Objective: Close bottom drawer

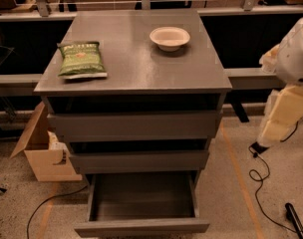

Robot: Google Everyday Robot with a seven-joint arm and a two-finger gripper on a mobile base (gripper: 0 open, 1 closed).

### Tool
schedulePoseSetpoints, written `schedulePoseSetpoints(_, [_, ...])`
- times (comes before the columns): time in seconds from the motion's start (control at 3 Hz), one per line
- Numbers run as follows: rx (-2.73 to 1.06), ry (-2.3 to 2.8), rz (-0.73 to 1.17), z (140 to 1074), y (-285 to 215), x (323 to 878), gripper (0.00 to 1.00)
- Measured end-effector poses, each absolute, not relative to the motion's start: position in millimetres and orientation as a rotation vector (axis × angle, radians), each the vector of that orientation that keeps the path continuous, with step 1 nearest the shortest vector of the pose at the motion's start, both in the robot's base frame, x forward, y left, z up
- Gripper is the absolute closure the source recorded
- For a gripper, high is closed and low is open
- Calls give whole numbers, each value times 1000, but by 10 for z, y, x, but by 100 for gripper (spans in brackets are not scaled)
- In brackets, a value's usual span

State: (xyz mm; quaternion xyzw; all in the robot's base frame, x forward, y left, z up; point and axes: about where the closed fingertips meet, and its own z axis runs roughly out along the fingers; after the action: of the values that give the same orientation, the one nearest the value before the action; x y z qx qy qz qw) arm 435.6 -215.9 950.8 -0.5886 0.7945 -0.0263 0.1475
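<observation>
The bottom drawer [141, 227] of the grey cabinet is pulled far out, and its dark inside is empty. Its slim flat front panel sits near the lower edge of the view. The middle drawer [139, 161] and the top drawer [136, 126] above it stand out only a little. My arm comes in at the right edge, and my gripper [278, 121] hangs there as a cream-coloured part pointing down. It is to the right of the cabinet and higher than its top, and apart from all drawers.
A green chip bag [80, 59] and a white bowl [170, 37] lie on the cabinet top [131, 78]. An open cardboard box [42, 156] stands on the floor at the left. Black cables [261, 183] and a black tool [294, 219] lie on the floor at the right.
</observation>
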Motion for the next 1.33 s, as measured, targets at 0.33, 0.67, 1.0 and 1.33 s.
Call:
schedulePoseSetpoints(0.33, [-1529,2444,-29,8737,-2116,4353,0])
schedulePoseSetpoints(0.67, [-1406,2569,72,7862,-1996,4250,0])
schedulePoseSetpoints(1.0, [-1413,2625,94,7560,-2014,4055,0])
schedulePoseSetpoints(1.33, [-1414,2626,94,7560,-2015,4053,0])
